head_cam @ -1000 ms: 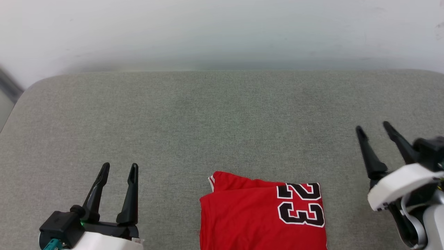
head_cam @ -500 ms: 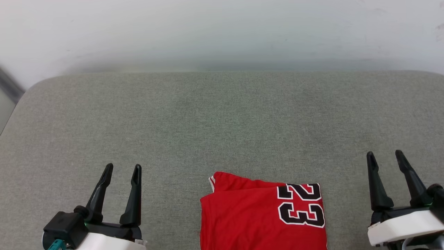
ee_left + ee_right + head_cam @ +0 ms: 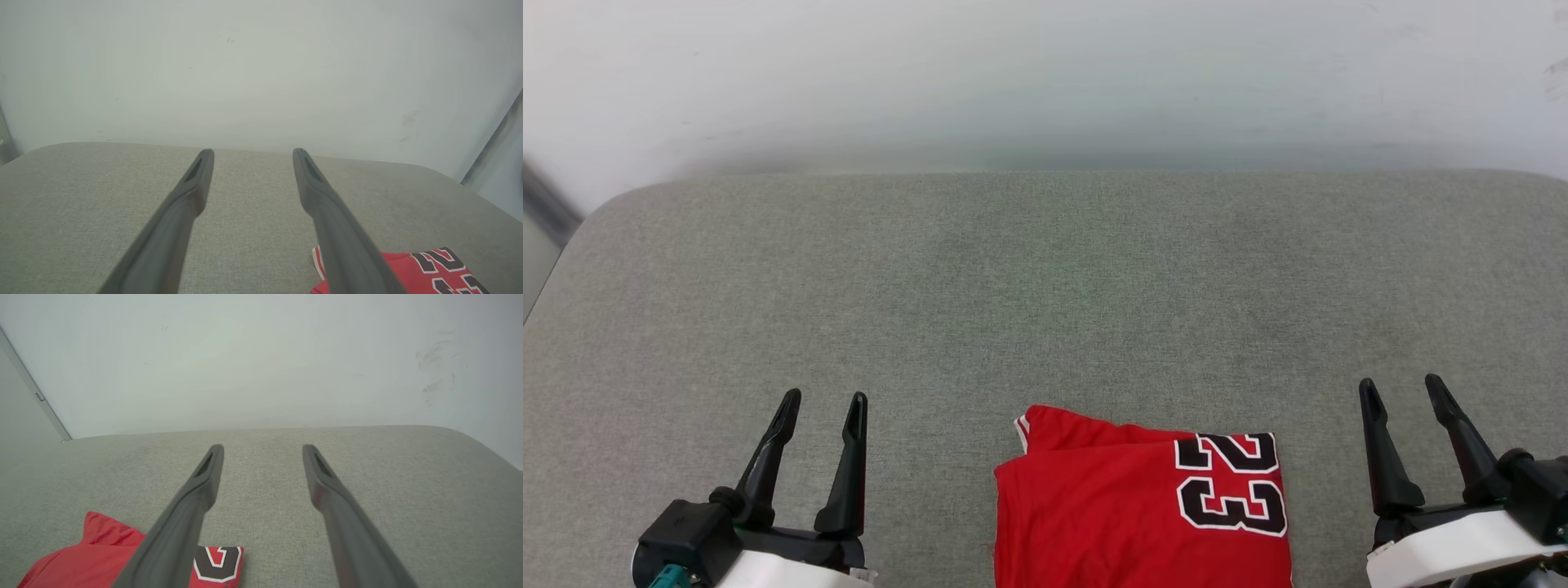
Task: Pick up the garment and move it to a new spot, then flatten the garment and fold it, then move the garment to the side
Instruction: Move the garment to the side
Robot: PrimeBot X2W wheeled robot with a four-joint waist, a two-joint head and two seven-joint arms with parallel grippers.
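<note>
Head view, from the left: left claw (image 3: 824, 398) at the lower left, two dark fingers spread wide with nothing between them, tips pointing up across the grey fabric bench (image 3: 1045, 286). Next along, at bottom centre, the garment (image 3: 1111, 506): red, folded into a compact rectangle, lying flat on the bench and cut off by the bottom of the frame. White-striped trim at its upper left corner, and a black, white-edged "23" turned sideways on its right part. Well apart from both claws, roughly midway between them. At the lower right, right claw (image 3: 1400, 383), fingers likewise spread and empty, leaning slightly leftward. Pale wall (image 3: 1045, 73) beyond the bench's far edge. Left wrist view: left claw (image 3: 252, 152) gaping over bare fabric, garment (image 3: 433, 273) at the lower right, just past the right-hand finger. Right wrist view: right claw (image 3: 263, 447) with the same wide gap, garment (image 3: 81, 559) at the lower left, partly hidden behind the left-hand finger.
</note>
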